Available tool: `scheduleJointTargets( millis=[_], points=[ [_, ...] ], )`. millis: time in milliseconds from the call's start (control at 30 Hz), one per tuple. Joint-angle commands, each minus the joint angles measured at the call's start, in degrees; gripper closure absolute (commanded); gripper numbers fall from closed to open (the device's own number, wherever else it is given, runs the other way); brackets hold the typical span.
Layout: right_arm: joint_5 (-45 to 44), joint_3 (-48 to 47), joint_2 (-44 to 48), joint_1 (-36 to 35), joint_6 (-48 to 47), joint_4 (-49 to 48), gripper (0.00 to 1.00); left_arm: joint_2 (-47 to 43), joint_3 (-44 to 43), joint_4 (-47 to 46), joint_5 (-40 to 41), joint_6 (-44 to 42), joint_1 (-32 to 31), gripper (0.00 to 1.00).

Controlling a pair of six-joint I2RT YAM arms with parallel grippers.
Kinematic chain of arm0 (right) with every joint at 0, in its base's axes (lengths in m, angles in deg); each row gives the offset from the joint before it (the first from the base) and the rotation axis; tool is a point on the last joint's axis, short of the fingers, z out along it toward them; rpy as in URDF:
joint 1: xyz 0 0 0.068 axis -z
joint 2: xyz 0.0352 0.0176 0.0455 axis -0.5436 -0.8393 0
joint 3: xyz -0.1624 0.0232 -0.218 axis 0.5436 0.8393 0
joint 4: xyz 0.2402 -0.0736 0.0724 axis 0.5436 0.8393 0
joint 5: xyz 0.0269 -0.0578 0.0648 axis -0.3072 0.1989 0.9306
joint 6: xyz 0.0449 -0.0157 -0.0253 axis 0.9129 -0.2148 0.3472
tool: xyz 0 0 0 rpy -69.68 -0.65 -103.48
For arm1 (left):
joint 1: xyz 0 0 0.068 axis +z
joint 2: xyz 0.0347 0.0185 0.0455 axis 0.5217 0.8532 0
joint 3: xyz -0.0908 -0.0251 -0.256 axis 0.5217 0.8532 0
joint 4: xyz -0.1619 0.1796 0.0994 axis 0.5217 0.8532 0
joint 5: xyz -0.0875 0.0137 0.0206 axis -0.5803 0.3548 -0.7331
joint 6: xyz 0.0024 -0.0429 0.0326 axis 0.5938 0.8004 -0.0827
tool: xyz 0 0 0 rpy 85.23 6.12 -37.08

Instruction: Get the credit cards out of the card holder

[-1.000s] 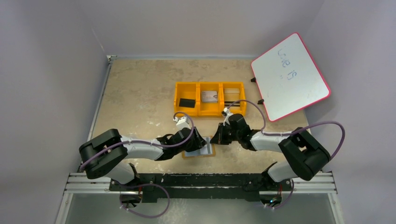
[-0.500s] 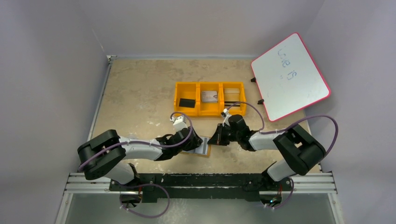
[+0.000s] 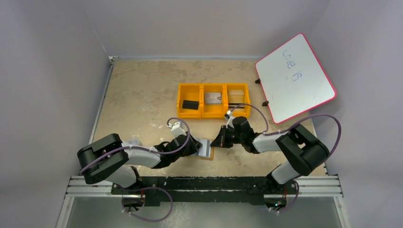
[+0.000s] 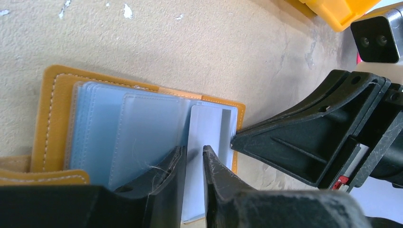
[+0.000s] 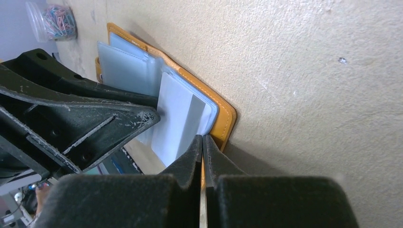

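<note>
Narrowly apart — left jaws at credit card [image 4: 209,124] in card holder [image 4: 53,109]

The card holder [image 3: 206,149] lies open and flat on the table [image 3: 142,90], near its front edge, between my left jaws and my right jaws. Outer cover: tan-brown, with pale stitching along the border. Inner pockets: translucent blue-grey sleeves, stacked and slightly fanned. One credit card [image 4: 209,126], pale with a grey stripe along one long side, protrudes partway from the sleeve at the end toward my right jaws. It lies flat, face down. My right jaws' tips rest at the holder's tan edge, just beside this card.
</note>
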Motion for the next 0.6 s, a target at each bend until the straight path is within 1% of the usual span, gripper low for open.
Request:
scheduleJointTargets(
  millis=[0,67,133,267,367,567],
  points=[
    [-0.02,1.17,-3.52,-1.33,-0.86,3.47,1.00,-1.18,2.01,-4.92,-3.68,1.47,-0.48,0.82],
    [0.01,1.07,-3.62,-1.37,-0.96,3.57,1.00,-1.47,2.26,-5.67,-4.00,1.04,-0.53,0.85],
    [0.01,0.95,-3.75,-1.37,-1.06,3.83,1.00,-1.74,2.43,-6.72,-4.33,0.60,-0.49,0.91],
    [-0.08,0.76,-3.88,-1.33,-1.04,3.92,1.00,-2.67,3.47,-9.10,-4.24,0.27,-0.52,0.94],
    [-0.08,0.72,-3.80,-1.33,-1.05,3.93,1.00,-3.46,4.17,-10.23,-4.10,-0.17,-0.52,1.00],
    [-0.24,0.65,-3.48,-1.33,-1.24,4.46,1.00,-5.67,4.74,-9.75,-3.24,-1.34,-0.49,1.00]
  ],
)
